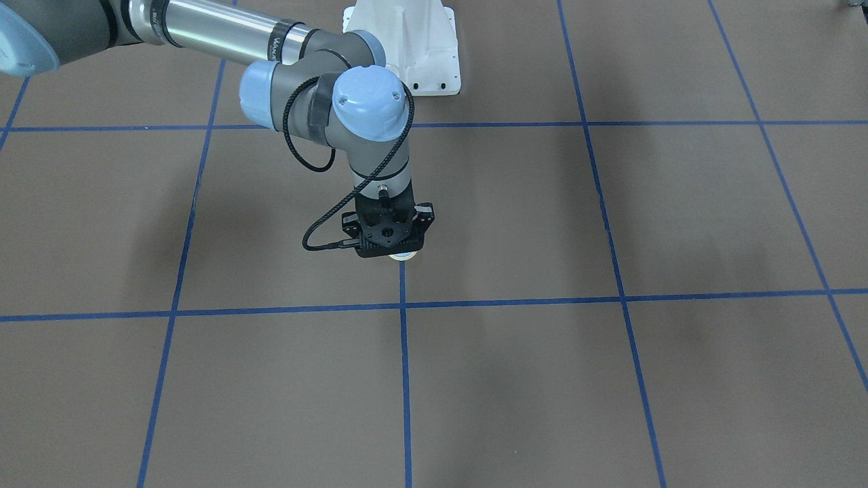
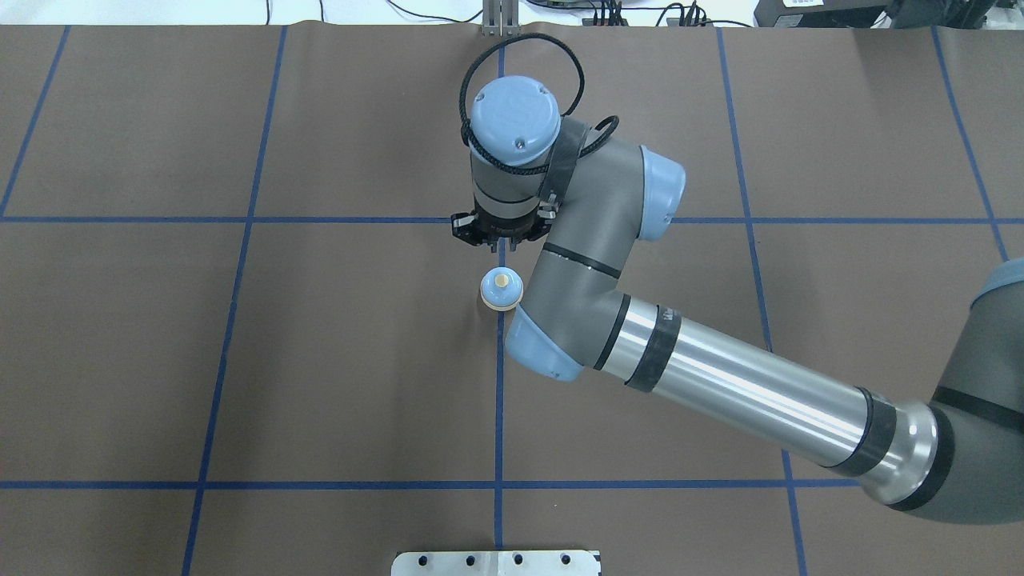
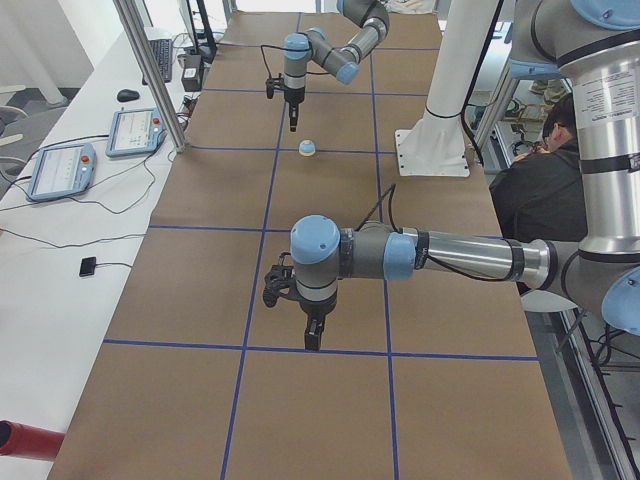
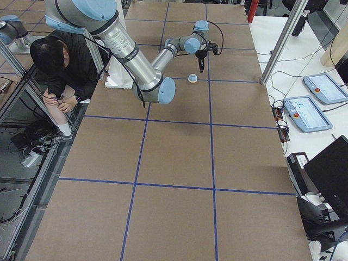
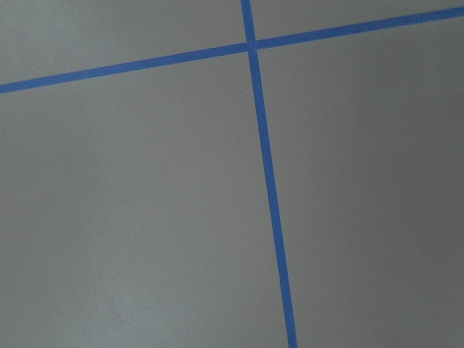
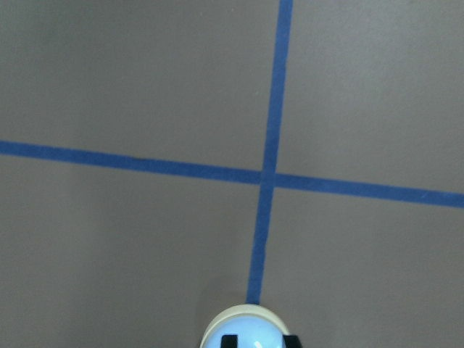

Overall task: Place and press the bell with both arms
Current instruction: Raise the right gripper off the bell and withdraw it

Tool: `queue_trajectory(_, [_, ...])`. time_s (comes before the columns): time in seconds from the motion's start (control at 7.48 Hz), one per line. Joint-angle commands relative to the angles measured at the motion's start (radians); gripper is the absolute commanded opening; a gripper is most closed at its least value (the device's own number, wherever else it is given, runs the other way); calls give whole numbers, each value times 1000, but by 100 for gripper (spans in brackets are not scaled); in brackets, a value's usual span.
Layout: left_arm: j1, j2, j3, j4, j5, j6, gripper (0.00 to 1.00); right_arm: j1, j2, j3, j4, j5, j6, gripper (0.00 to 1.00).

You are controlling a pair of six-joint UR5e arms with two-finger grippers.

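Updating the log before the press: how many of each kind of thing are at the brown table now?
Small light-blue dome bell with cream base: 1
Grey tubular robot arms with light-blue joint caps: 2, right arm and left arm
White bolted pedestal: 1
Total: 4

The brown table (image 2: 336, 360), gridded with blue tape (image 2: 320, 485), carries the bell (image 2: 502, 290) — directly below the right end effector (image 2: 502, 240), on a tape line.
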Motion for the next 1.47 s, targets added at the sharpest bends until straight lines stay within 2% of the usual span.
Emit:
queue_trajectory(0.0, [0,0,0,-1,-2,-6,100,134,-44,12,-11,99,-121,100])
queue_trajectory(0.13, [-2,0,-12,-2,-14,-52,100,199,-84,18,-11,141,-207,100])
queue_trajectory(0.27, [-3,3,-30,-1,-84,-61,100,268,-142,48,-11,181,-313,100])
queue_trajectory(0.4, [-29,3,-39,-1,-112,-58,100,349,-218,91,-11,234,-417,100])
queue_trajectory(0.54, [-56,3,-49,5,-110,-58,100,436,-304,132,-11,288,-541,100])
queue_trajectory(0.94, [-63,-6,-43,-1,-98,-28,100,698,-542,156,-6,448,-904,100])
queue_trajectory(1.2, [-63,3,-33,1,-95,-12,100,855,-695,157,-9,467,-1142,100])
queue_trajectory(1.34, [-61,2,-4,-1,-95,-12,100,920,-760,165,-8,467,-1202,100])
